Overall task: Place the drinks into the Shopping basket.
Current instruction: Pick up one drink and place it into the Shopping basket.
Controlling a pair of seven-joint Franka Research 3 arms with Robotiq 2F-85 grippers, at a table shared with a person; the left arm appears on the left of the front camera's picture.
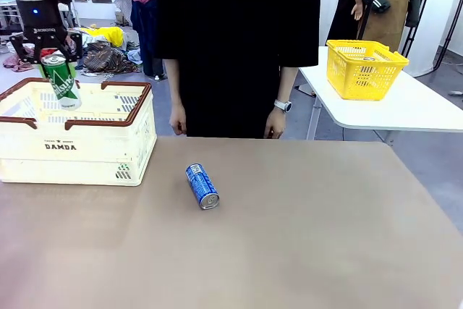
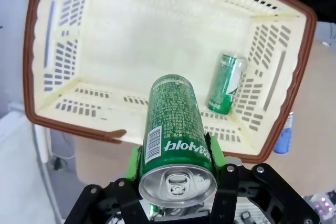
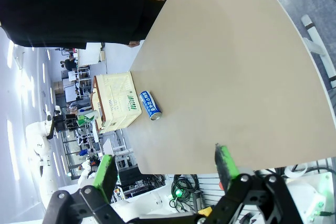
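Green pads of the left gripper [image 2: 176, 156] are clamped on the sides of a green can [image 2: 176, 124], close to its silver top. The jaws stand partly closed, no wider than the can itself.

Front view: the held can hangs tilted, base downward, over the left part of the Shopping basket [image 1: 94, 151]. Its lower end is about level with the dark brown rim. Left wrist view: the can's base points into the basket's open interior.

Contents of the basket: 1 other green can [image 2: 226, 83], lying on its side on the floor, close to a slotted end wall.

Outside the basket: 1 blue can [image 1: 202, 186], lying on its side on the brown table [image 1: 325, 236]. It is to the right of the basket and apart from it, with its silver top toward the camera.

Right gripper [image 3: 167, 166]: jaws wide apart, nothing between them, well apart from the blue can and the basket.

Person [image 1: 231, 34]: dressed in black, standing at the far edge of the table, both hands hanging at table level.

Background: 1 yellow basket [image 1: 362, 70] on a separate white table [image 1: 405, 110].
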